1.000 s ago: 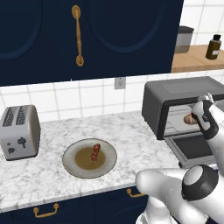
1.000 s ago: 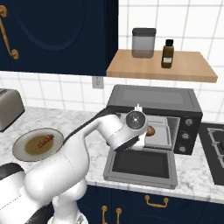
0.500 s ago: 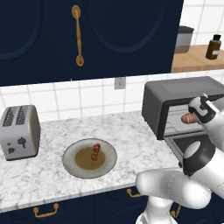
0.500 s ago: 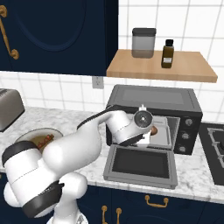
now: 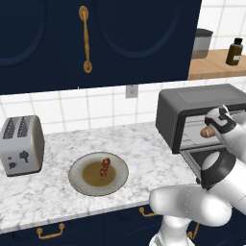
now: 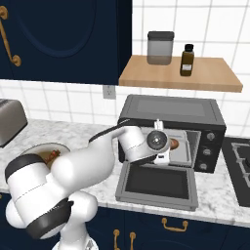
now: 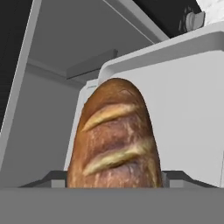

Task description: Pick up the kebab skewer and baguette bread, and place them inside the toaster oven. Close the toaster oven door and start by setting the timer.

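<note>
Robot arm reaching into an open toaster oven with a baguette, in a rendered kitchen.

The gripper (image 6: 168, 145) sits at the mouth of the toaster oven (image 6: 172, 110), a dark grey box at the right end of the marble table (image 5: 53, 185). The fingers (image 7: 175, 178) stand wide apart on either side of the baguette bread (image 7: 114, 136), which fills the gap between them and points into the oven cavity; they appear to hold it, though the contact itself is hidden at the frame's bottom edge. The toaster oven door (image 6: 157, 184) lies dropped flat in front of the opening. The kebab skewer (image 5: 104, 167) rests on a round plate (image 5: 79, 181) well left of the oven. A silver toaster (image 5: 21, 144) stands further left.
</note>
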You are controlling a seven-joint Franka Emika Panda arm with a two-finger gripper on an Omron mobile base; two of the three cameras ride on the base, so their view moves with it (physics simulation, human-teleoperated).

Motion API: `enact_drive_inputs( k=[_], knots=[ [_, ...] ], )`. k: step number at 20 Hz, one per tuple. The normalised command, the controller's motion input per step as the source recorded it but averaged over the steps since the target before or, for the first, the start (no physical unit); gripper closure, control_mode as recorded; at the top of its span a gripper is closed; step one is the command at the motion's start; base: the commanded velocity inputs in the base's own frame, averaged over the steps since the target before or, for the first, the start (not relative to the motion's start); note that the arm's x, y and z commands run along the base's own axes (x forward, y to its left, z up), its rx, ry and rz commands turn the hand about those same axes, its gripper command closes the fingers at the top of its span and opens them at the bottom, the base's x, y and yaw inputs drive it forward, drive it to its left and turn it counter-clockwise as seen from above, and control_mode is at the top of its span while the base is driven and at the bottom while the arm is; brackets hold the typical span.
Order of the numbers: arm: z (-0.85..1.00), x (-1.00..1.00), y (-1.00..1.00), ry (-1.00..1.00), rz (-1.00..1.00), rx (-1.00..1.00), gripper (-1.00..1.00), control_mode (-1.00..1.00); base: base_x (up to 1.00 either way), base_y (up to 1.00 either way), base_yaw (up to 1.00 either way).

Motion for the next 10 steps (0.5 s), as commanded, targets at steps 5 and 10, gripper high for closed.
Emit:
enact_drive_inputs(
  k=[5,10],
  knots=[
    [0.00,0.07,0.00,0.04,0.00,0.00,-1.00,-1.00,0.00,0.00,0.00],
    [0.00,0.00,0.00,0.00,0.00,0.00,-1.00,-1.00,0.00,0.00,0.00]
  ],
)
